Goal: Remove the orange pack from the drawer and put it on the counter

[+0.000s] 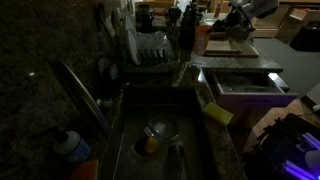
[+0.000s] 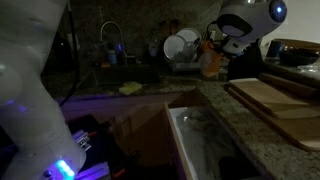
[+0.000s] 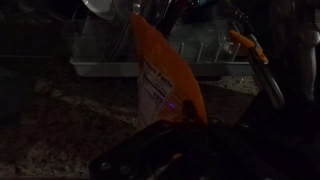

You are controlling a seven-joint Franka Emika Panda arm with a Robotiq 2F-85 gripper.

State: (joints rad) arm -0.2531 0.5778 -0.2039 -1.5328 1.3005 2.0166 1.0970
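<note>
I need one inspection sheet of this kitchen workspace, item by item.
surface: speckled stone counter, very dim light.
job's things: orange pack out of the drawer, near the dish rack; the drawer is open.
clutter: cutting board, yellow sponge, bowl in the sink.
grippers: gripper right at the pack; open or shut cannot be told.
cables: a black cable along the robot arm.
surroundings: dish rack with plates, faucet.

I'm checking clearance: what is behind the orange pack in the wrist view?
A dish rack stands behind the orange pack, on the speckled counter. The pack covers the rack's middle; its contents are too dark to tell.
</note>
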